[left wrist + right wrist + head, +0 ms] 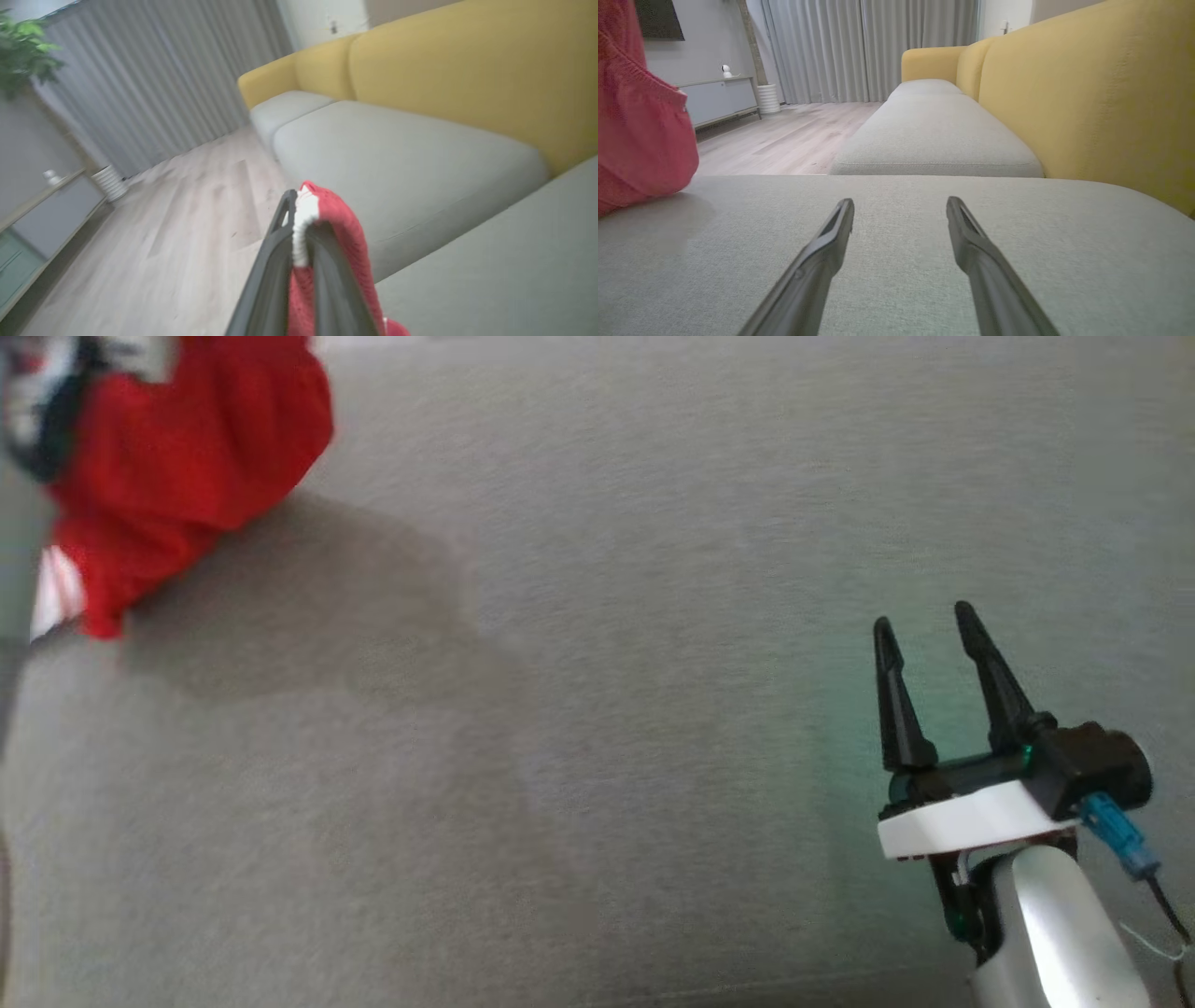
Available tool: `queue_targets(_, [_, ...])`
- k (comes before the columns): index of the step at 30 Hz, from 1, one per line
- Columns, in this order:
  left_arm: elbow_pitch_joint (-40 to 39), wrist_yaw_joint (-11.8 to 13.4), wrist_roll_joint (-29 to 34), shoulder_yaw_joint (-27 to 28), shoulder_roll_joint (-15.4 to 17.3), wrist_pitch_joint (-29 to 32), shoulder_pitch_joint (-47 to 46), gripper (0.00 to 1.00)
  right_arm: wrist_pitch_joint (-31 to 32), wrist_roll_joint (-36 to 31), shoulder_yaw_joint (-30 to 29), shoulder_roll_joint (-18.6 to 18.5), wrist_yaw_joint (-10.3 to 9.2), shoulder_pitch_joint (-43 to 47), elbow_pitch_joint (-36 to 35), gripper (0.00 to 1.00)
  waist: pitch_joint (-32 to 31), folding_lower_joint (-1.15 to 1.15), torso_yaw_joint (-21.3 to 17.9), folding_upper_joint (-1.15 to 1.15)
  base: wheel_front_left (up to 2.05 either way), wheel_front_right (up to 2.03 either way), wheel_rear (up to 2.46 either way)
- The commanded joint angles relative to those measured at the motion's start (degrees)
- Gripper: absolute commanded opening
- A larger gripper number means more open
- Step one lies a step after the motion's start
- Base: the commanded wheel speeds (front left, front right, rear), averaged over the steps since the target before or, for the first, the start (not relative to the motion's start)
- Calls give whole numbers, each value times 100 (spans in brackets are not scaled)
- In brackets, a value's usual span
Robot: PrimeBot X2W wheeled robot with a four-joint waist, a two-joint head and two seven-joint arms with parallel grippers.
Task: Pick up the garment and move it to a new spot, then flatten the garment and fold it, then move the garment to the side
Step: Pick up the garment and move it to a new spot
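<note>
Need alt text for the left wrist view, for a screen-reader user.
The left gripper is shut on a red garment with a white edge, the cloth pinched between its two dark fingers and draped over one. Behind lie grey sofa cushions with a yellow backrest, a pale wood floor and grey curtains; the view is tilted.

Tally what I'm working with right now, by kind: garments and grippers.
Garments: 1, the red garment
Grippers: 2, the left gripper shut on the red garment, the right gripper open over the grey cushion
Total: 3
</note>
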Motion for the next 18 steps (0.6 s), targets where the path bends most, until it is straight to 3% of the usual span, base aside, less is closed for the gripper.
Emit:
queue_targets(1, [-428, 11, -113, -4, 165, 73, -331, 0, -70, 69, 162, -23, 22, -23, -144, 100, -283, 1, -385, 0, 0, 0, 0])
queue_targets(5, [-1298, 11, -491, -492, -84, 212, -474, 0, -72, 196, 215, -23, 22, -64, -181, 100, -268, 1, -711, 0, 0, 0, 0])
queue_targets(10, [-1815, 11, -718, -752, -417, 10, -315, 0, -73, 276, 205, -23, 22, -88, -231, 100, -145, 1, -846, 0, 0, 0, 0])
queue_targets(18, [-1691, 115, -1034, -1170, -677, -909, 1436, 0, -74, 375, 154, -23, 22, -13, -231, 100, -21, 1, -817, 0, 0, 0, 0])
